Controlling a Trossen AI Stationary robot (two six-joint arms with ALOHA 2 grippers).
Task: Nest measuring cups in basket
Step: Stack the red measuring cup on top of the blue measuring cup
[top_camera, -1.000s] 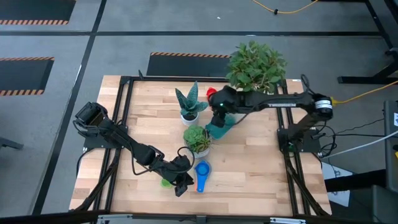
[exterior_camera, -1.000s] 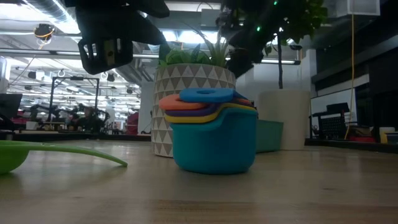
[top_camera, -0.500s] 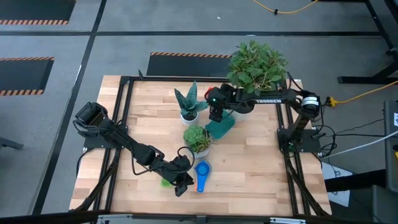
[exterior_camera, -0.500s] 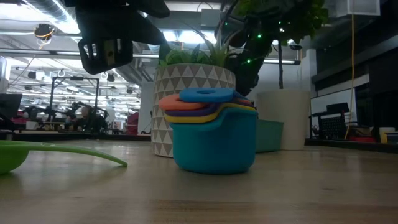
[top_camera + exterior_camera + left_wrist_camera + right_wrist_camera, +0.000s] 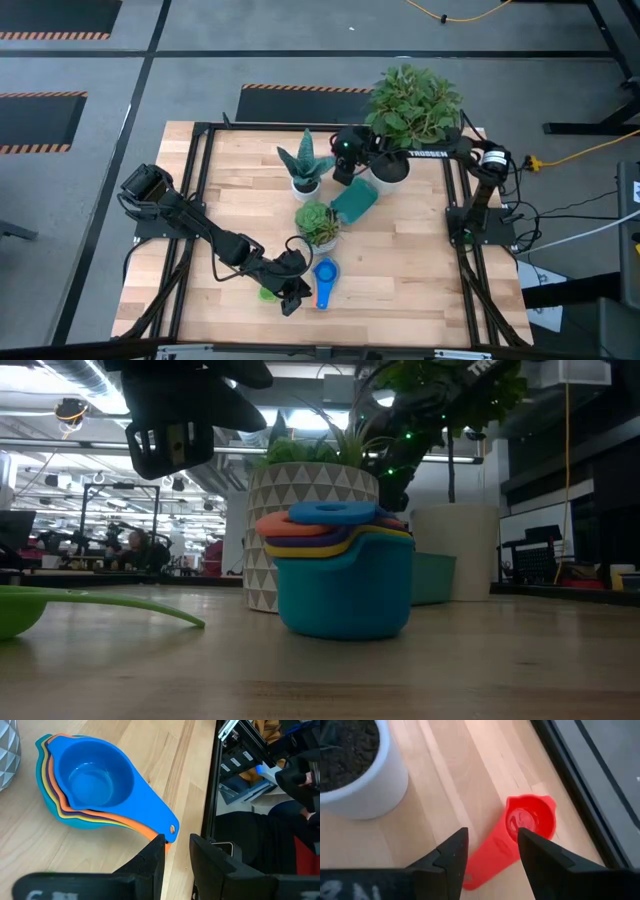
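A stack of nested measuring cups (image 5: pixel 325 275), dark blue on top (image 5: pixel 95 780), stands on the table near its front edge. A green cup (image 5: pixel 267 293) lies beside it, bowl and handle on the wood (image 5: pixel 20 610). My left gripper (image 5: pixel 292 295) hovers between them, slightly open and empty (image 5: pixel 176 842). The teal basket (image 5: pixel 355 203) stands mid-table. A red cup (image 5: pixel 530 822) lies on the table near the far edge. My right gripper (image 5: pixel 345 160) is open above it (image 5: pixel 490 832), its fingers either side of the cup's handle (image 5: pixel 487 857), touching nothing.
A patterned pot with a succulent (image 5: pixel 318 225) stands between the basket and the stack. A white pot with a spiky plant (image 5: pixel 305 170) and a large leafy plant (image 5: pixel 412 105) flank my right gripper. The table's far edge and frame (image 5: pixel 580 785) lie just past the red cup.
My right gripper has moved from above the teal basket toward the table's far edge and a little left, ending over the red cup. The basket and the cups have stayed where they were.
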